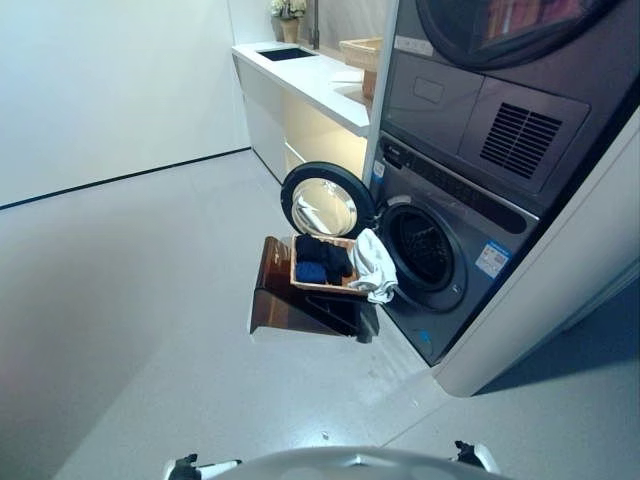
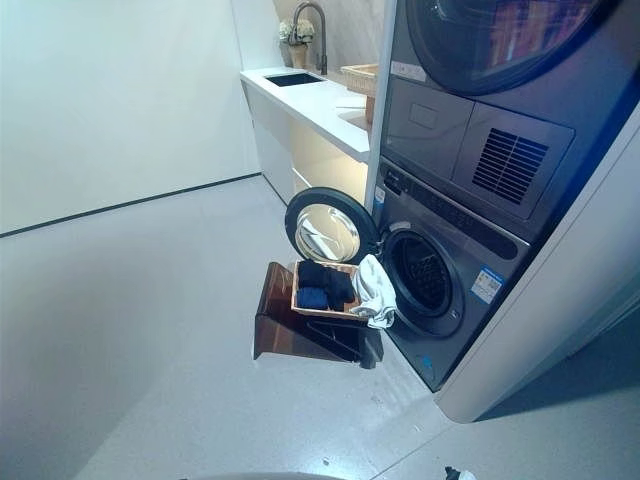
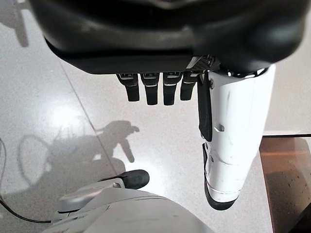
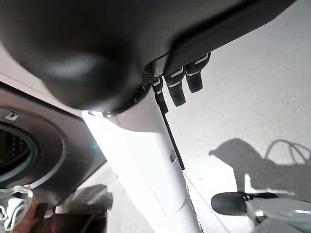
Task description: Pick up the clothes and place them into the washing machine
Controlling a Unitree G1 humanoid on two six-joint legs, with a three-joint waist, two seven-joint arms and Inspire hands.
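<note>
A front-loading washing machine (image 1: 470, 235) stands at the right, its round door (image 1: 325, 205) swung open toward the left and its drum (image 1: 424, 246) dark inside. Right in front of it, a wooden basket (image 1: 322, 285) rests on a brown stand (image 1: 285, 300). Dark blue clothes (image 1: 320, 262) lie in the basket, and a white garment (image 1: 375, 268) hangs over its rim nearest the drum. My left hand (image 3: 155, 90) hangs over the floor, fingers straight, holding nothing. My right hand (image 4: 177, 90) also hangs open and empty; past it show the machine's front and the white garment (image 4: 12, 206).
A dryer (image 1: 500, 90) is stacked on the washer, with a white panel (image 1: 570, 280) beside it. A white counter (image 1: 310, 80) with a sink and a woven basket (image 1: 362, 50) runs along the back. Grey floor stretches between me and the stand.
</note>
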